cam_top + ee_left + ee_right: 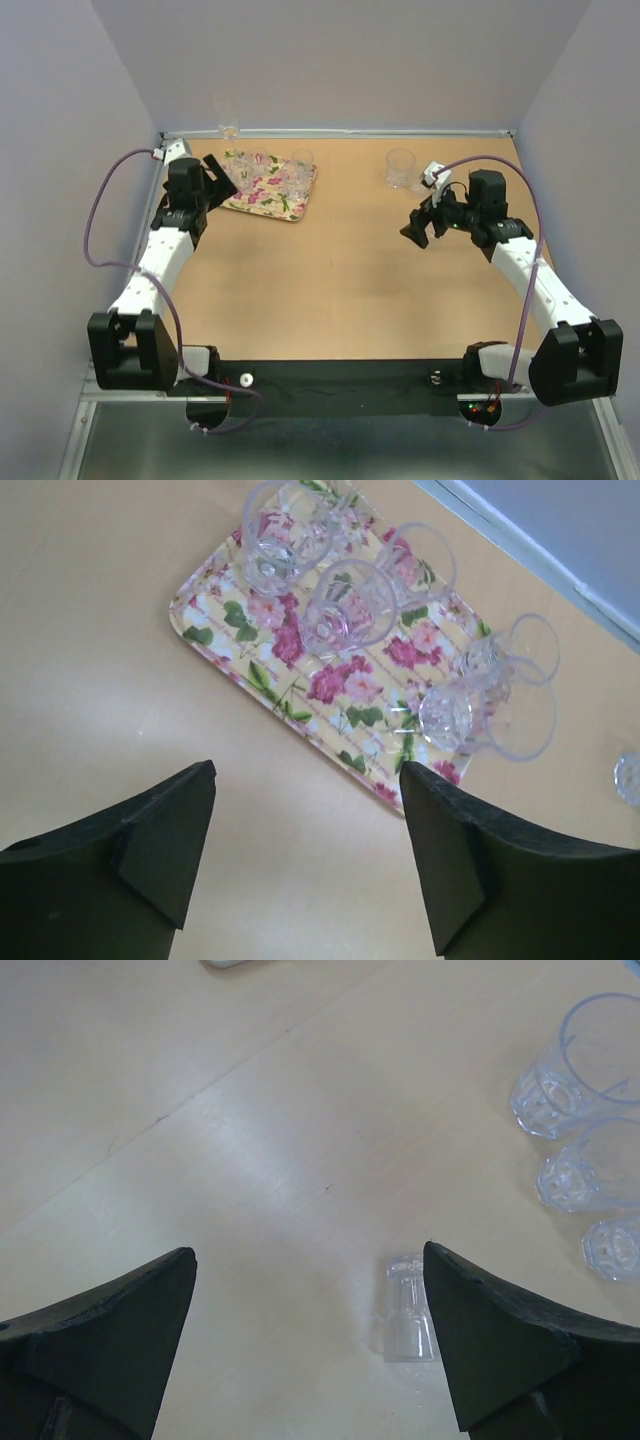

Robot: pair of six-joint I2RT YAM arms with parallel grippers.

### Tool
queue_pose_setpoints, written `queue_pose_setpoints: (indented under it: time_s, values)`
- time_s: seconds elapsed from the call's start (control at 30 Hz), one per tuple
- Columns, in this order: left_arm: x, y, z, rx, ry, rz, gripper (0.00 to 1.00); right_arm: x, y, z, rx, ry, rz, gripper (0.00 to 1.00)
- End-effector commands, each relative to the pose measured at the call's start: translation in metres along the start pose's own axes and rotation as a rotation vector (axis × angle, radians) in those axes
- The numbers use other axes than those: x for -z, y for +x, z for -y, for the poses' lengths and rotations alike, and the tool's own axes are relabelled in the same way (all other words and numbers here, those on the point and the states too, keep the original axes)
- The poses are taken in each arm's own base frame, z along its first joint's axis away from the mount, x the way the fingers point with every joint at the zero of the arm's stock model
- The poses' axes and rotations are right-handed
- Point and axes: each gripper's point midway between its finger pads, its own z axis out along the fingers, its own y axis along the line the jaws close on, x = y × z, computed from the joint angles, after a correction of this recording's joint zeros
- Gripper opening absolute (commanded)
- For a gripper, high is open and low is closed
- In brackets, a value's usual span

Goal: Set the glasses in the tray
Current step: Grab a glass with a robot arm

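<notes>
1. Left end effector (305, 775): released; both black fingers (160, 840) spread wide with nothing between them; it hangs over bare desk (90, 720), just short of the long near edge of the tray (203, 632).
2. Tray lies flat on the desk at the far left, near the back wall; cream-yellow with pink flowers and green leaves.
3. Glasses on tray (345, 605): at least five clear tumblers, upright; three grouped toward one end, the others crowded at the opposite far corner; whether those last stand wholly inside the rim, cannot tell.
4. Right end effector (308, 1252): released; fingers wide apart, gripping nothing; it sits above open desk on the right side, well apart from the tray.
5. Small glass (410, 1310): appears to lie on its side on the desk, just beside the inner edge of the right-hand finger (500, 1350), not gripped.
6. Outer glasses (590, 1065): three clear ones in a row at the right edge of the right wrist view, standing on the desk, outside the tray; the top view resolves only one tumbler (400, 168) there, beyond the right end effector.
</notes>
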Motion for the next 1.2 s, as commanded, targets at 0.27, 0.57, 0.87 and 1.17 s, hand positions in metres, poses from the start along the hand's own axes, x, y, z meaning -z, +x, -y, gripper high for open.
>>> queue_pose_setpoints:
  time_s: [0.27,0.57,0.87,1.17]
  values:
    - [0.107,-0.014,0.014,-0.283,0.319,0.278,0.9,0.003,0.011,0.021,-0.012,0.102,-0.025,1.0]
    - [0.138,-0.009,0.007,-0.31,0.364,0.363,0.9,0.002,0.033,0.037,-0.194,0.178,-0.115,1.0]
    - [0.144,-0.009,0.013,-0.317,0.403,0.368,0.9,0.016,0.064,0.084,-0.469,0.358,-0.207,0.99]
    - [0.152,-0.013,0.015,-0.315,0.42,0.392,0.9,0.016,0.085,0.083,-0.85,0.302,-0.165,0.74]
